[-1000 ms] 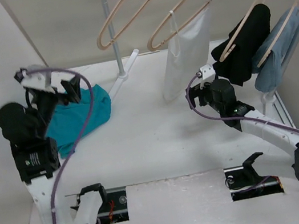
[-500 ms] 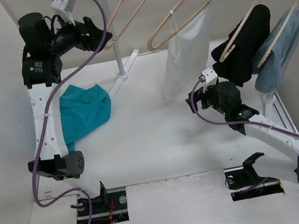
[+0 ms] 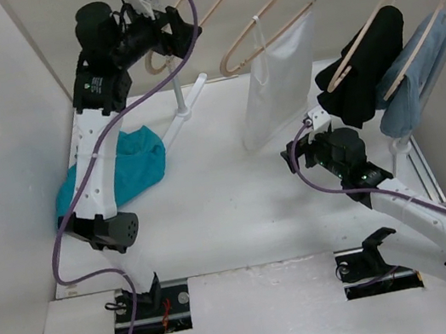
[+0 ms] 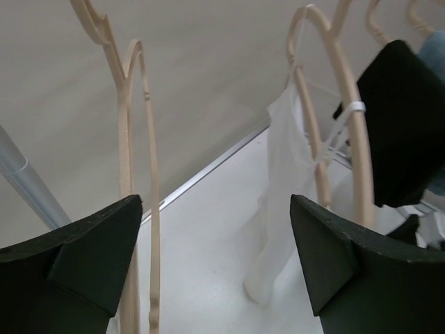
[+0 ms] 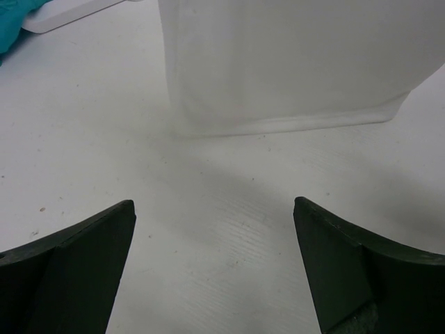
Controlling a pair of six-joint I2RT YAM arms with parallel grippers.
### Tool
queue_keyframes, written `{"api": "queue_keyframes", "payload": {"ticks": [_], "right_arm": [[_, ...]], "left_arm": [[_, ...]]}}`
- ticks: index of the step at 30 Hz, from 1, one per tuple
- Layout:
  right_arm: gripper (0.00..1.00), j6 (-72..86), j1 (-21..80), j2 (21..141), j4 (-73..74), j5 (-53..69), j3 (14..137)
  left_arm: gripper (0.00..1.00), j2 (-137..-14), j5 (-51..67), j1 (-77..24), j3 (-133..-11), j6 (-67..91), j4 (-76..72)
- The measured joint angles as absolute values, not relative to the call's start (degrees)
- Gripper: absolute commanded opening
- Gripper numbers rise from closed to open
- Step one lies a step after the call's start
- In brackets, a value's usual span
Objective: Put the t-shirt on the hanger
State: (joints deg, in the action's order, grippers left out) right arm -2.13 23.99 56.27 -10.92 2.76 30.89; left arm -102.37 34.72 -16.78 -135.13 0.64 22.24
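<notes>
- The t-shirt (image 3: 135, 167) lies crumpled on the desk (image 3: 232, 217) at the far left, with nothing holding it.
- The left end effector (image 4: 215, 198) is up beside the bare wooden hanger (image 4: 125, 139), jaws wide apart and empty.
- A white garment (image 3: 277, 79) hangs from the next hanger.
- The right end effector (image 5: 212, 203) hovers low over the desk, facing the white garment's hem, jaws fully spread and empty.
</notes>
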Motion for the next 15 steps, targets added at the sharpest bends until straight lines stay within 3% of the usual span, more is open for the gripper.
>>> {"api": "queue_keyframes", "payload": {"ticks": [3,8,15], "right_arm": [[1.0,-1.91,23.99,56.27,-10.81,2.76,30.89],[1.0,-1.72,23.57,56.21,-10.72,2.79,30.89],[1.0,-1.72,23.57,55.53,-10.66,2.79,30.89]], "left_arm": [[0.75,-104.33,27.18,-19.07,-135.13,-2.17,23.16],[0.46,-107.0,18.33,-19.51,-135.13,-5.45,23.9],[0.55,-107.18,13.43,-20.1,-133.82,-9.8,23.86]]}}
